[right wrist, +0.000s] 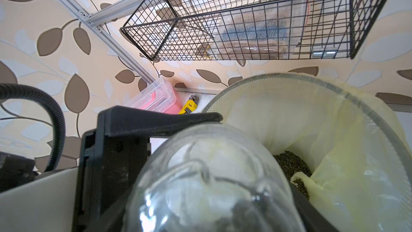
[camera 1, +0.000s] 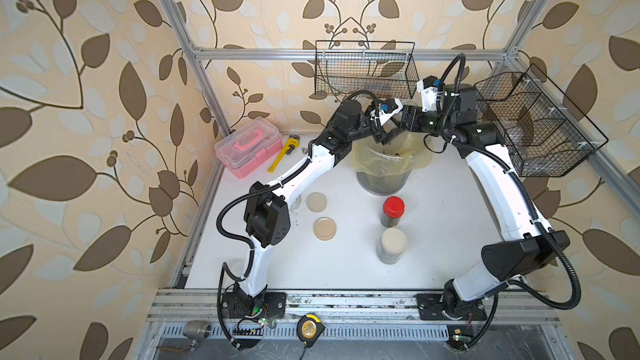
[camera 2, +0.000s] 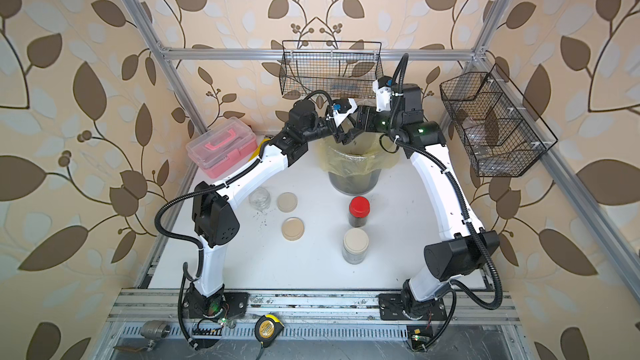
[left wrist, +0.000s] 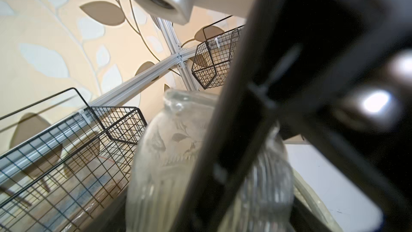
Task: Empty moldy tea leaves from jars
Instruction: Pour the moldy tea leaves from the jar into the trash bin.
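Note:
A clear glass jar (right wrist: 211, 175) without a lid hangs over the grey bin (camera 1: 381, 181), and both grippers meet on it. My right gripper (camera 1: 400, 115) is shut on the jar. My left gripper (camera 1: 380, 137) is closed around the same jar (left wrist: 169, 152) from the other side. The glass looks almost empty, with a few dark bits inside. Moldy tea leaves (right wrist: 292, 164) lie in the bin's yellowish liner. On the table stand a red-lidded jar (camera 1: 393, 211) and a beige-lidded jar (camera 1: 392, 245), only the red-lidded one dark inside. An open empty jar (camera 2: 259, 198) stands near the left arm.
Two loose beige lids (camera 1: 316, 201) (camera 1: 325, 228) lie left of centre. A pink toolbox (camera 1: 247, 147) and a yellow wrench (camera 1: 282, 154) sit at the back left. Wire baskets hang on the back rail (camera 1: 363, 70) and the right rail (camera 1: 533, 126), close above the arms.

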You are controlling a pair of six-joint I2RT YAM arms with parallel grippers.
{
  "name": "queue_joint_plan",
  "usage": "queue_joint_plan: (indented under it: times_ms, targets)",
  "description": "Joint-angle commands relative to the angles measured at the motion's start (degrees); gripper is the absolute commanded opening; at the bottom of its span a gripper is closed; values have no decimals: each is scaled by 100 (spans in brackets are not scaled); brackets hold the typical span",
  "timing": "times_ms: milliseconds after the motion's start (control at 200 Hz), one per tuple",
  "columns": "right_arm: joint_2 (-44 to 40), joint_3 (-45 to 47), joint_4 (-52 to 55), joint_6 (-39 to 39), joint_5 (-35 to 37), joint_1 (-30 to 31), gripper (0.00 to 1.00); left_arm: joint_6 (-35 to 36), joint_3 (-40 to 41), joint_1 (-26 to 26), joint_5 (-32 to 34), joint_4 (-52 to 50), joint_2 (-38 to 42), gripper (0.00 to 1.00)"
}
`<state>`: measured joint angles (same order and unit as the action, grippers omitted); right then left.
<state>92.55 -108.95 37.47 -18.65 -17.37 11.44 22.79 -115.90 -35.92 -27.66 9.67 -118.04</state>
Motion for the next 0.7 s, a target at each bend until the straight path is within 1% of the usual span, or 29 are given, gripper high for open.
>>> queue_joint_plan:
  times_ms: [0, 35, 65, 100, 125, 220, 335, 400, 490, 530, 585, 635, 695]
  targets:
    - [-3, -53, 19, -138, -151, 124, 24, -546, -104, 26, 844, 462, 93, 59]
    - [7, -94, 71, -78, -8, 126, 24, -526, 24, 32, 863, 432, 136, 68]
    - [21, -142, 145, -19, 101, 122, 24, -497, 83, 28, 845, 430, 183, 81]
    - [46, -217, 252, 67, 250, 122, 24, -432, 146, 30, 776, 423, 239, 93]
    - [65, -274, 339, 116, 355, 121, 23, -353, 208, 33, 700, 415, 280, 98]
    - [104, -411, 604, 317, 728, 130, 23, 90, 573, 32, 482, 325, 545, 99]
    - [150, -497, 885, 588, 1358, 157, 23, 483, 1318, 28, 441, 471, 1040, 99]
    - [263, -609, 1086, 712, 1548, 181, 23, 498, 1738, 31, 463, 690, 1332, 99]
    - [629, -980, 1581, 950, 1958, 310, 23, 433, 2152, 33, 513, 884, 1702, 99]
    - [871, -1234, 1889, 1078, 2257, 425, 23, 397, 2315, 33, 540, 970, 1850, 99]
    - [1259, -1669, 2357, 1249, 2908, 614, 23, 343, 2519, 32, 615, 1051, 2061, 99]
    - [1526, -1978, 2639, 1343, 3334, 736, 23, 300, 2724, 32, 699, 1121, 2257, 99]
    - [1716, -2230, 2796, 1374, 3522, 787, 23, 271, 2998, 28, 838, 1211, 2498, 99]
